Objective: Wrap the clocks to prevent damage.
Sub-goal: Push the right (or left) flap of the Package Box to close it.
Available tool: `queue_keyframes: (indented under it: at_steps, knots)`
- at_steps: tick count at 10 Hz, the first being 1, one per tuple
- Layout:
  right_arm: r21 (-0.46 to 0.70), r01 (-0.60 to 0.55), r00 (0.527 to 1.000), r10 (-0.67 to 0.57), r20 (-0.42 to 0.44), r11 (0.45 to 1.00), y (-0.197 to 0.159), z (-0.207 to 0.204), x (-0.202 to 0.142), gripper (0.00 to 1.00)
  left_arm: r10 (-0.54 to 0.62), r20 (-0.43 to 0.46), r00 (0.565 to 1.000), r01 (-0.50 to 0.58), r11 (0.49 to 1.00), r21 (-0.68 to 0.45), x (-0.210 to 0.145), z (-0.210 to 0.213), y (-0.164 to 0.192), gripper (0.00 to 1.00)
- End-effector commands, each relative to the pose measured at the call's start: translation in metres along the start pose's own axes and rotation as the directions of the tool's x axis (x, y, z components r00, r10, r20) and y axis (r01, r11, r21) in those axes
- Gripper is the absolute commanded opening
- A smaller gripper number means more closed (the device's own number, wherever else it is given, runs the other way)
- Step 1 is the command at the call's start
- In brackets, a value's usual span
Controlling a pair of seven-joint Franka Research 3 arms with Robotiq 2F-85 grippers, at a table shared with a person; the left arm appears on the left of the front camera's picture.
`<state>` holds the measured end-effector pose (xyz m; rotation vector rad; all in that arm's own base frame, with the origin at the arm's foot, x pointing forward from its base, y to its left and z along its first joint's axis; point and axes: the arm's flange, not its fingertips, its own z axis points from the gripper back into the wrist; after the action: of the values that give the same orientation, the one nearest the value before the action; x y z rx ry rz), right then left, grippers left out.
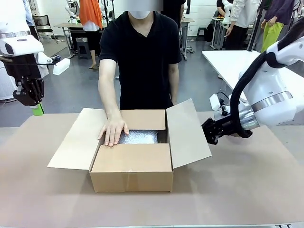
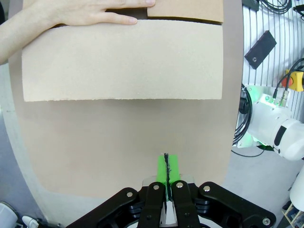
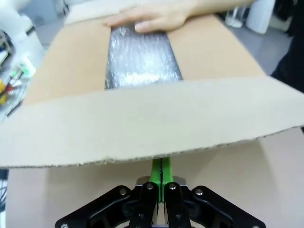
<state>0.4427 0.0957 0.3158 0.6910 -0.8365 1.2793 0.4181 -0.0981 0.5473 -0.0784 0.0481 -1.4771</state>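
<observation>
Right wrist view: right tool (image 3: 161, 167) pinched closed, empty, near box flap (image 3: 142, 124).

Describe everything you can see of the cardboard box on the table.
The cardboard box is plain brown, with no print showing, and stands upright on the brown table, half open. Its near flap is folded flat over the opening. The left flap lies spread outward, and the right flap stands tilted up. Through the gap shows silvery bubble wrap inside. A person's hand lies flat on its top, at the gap's left end.
</observation>
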Motion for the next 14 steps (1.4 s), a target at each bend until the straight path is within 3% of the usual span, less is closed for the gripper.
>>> queue_keyframes:
  at_steps: [1, 6, 14]
  knots:
    - [0.034, 0.037, 0.989, -0.041, 0.143, 0.999, -0.001, 0.002, -0.006, 0.01, 0.017, 0.006, 1.0, -0.017, 1.0, 0.006, 0.0, 0.0, -0.001, 0.0]
    - [0.131, 0.096, 0.924, -0.137, 0.358, 0.987, -0.002, -0.016, -0.001, 0.01, 0.017, 0.006, 1.0, -0.017, 1.0, 0.006, 0.0, 0.0, -0.001, 0.0]
    - [0.115, 0.06, 0.944, -0.094, 0.316, 0.992, 0.005, -0.084, 0.027, 0.01, 0.017, 0.006, 1.0, -0.017, 1.0, 0.006, 0.0, 0.0, -0.001, 0.0]
